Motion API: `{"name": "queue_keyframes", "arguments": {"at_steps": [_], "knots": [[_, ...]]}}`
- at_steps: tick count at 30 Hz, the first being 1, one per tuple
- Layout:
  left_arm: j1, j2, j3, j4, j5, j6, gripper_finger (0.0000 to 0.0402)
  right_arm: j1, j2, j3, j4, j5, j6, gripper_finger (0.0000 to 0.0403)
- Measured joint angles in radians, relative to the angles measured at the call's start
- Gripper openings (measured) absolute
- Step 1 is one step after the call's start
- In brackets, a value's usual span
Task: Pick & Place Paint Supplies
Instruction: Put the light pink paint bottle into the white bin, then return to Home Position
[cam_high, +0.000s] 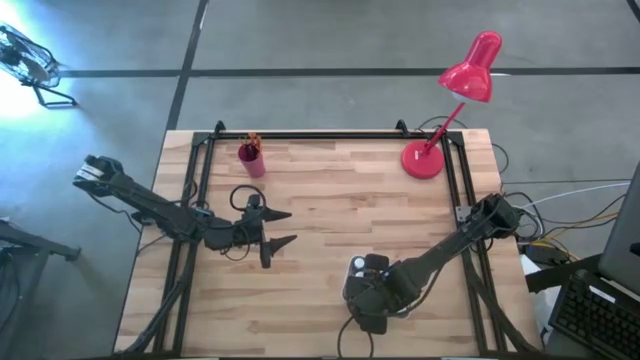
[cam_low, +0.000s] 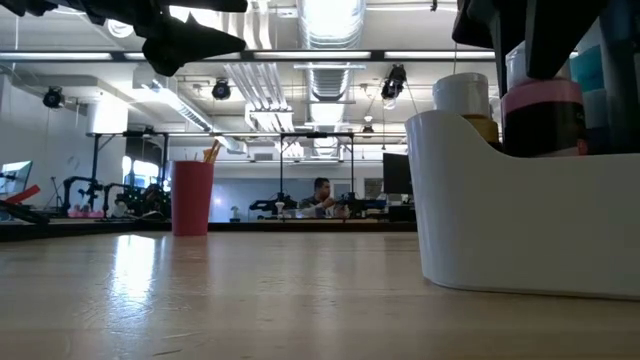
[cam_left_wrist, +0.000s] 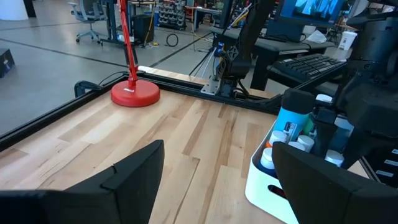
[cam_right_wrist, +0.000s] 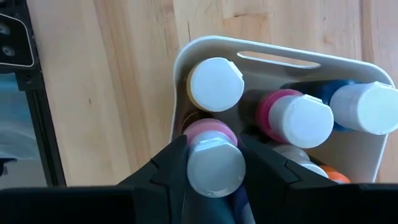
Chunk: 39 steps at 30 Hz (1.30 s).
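Right gripper (cam_right_wrist: 214, 163): positioned over the white caddy (cam_high: 362, 268) at the near edge of the table, about 6 o'clock from the table's middle in the overhead view. Fingers clamped on the white cap of a pink-shouldered paint bottle (cam_right_wrist: 214, 160), one dark finger on each side of it. The bottle stands upright inside the caddy's corner compartment.

White caddy, contents seen from the right wrist: a yellow-bodied bottle with white cap (cam_right_wrist: 215, 84) just beside the gripped one, at the caddy wall; a magenta bottle with white cap (cam_right_wrist: 298, 119); a blue bottle with white cap (cam_right_wrist: 365, 107); an orange cap (cam_right_wrist: 336, 177) partly hidden low down. A slot handle is cut into the caddy's rim. In the low view the caddy fills the right foreground, bottles rising above its wall.

Left gripper (cam_high: 272, 228): held above the table at about 9 o'clock from its middle, fingers spread apart and empty, pointing toward the caddy.

Pink cup (cam_high: 251, 160): at about 11 o'clock on the table, near the far rail, holding orange-handled paintbrushes (cam_high: 252, 141) upright.

Red desk lamp (cam_high: 455, 100): base at about 1 o'clock on the table, head leaning out past the far edge.

Background, low view: a person (cam_low: 321, 195) seated far behind the table.
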Motion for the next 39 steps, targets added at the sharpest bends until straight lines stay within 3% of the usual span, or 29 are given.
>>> {"name": "queue_keyframes", "arguments": {"at_steps": [8, 15, 21, 27, 30, 35, 39], "knots": [[0.000, 0.000, 0.000, 0.000, 0.000, 0.000, 0.0303, 0.000, 0.000, 0.000, 0.002, -0.002, 0.002, 0.0168], [0.000, 0.000, 0.000, 0.000, 0.008, -0.038, 0.0303, 0.000, 0.000, 0.020, -0.042, -0.004, -0.004, 0.0189], [0.000, -0.044, 0.037, -0.025, 0.154, -0.002, 0.0303, 0.000, -0.043, 0.162, -0.179, 0.006, -0.021, 0.0175], [-0.002, -0.181, 0.143, -0.212, 0.186, 0.139, 0.0298, 0.016, -0.099, 0.333, -0.280, 0.154, -0.102, 0.0130], [-0.001, -0.252, 0.165, -0.312, 0.186, 0.203, 0.0275, 0.016, -0.142, 0.361, -0.281, 0.195, -0.182, 0.0096], [0.008, -0.404, 0.163, -0.482, 0.187, 0.247, 0.0191, -0.029, -0.246, 0.285, -0.287, 0.236, -0.264, 0.0021], [0.018, -0.523, 0.161, -0.571, 0.195, 0.293, 0.0111, -0.067, -0.389, 0.136, -0.190, 0.297, -0.309, 0.0013]]}}
